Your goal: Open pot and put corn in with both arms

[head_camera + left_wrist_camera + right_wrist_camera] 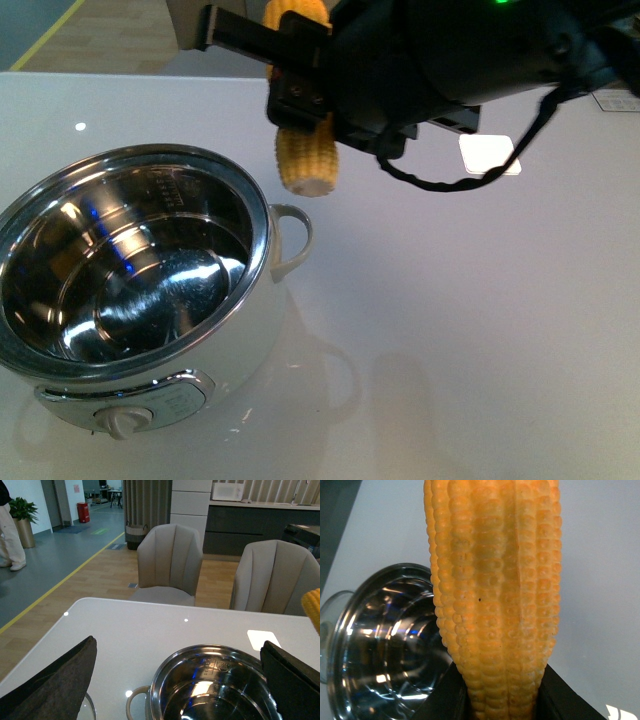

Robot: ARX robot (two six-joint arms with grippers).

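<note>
The white pot (150, 390) stands open at the front left of the table, its steel interior (130, 270) empty, loop handle (292, 235) to the right and dial knob (122, 420) at the front. My right gripper (300, 95) is shut on the yellow corn (306, 158), held upright in the air above the table, just behind and right of the pot's rim. In the right wrist view the corn (495, 595) fills the frame with the pot (385, 645) beside it. My left gripper (180, 680) is open, its jaws wide apart short of the pot (210, 685). The lid is not clearly in view.
A small white patch of reflected light lies on the white table (470, 330) behind the right arm. Two beige chairs (170, 560) stand past the table's far edge. A curved glass edge (89, 707) shows beside the pot.
</note>
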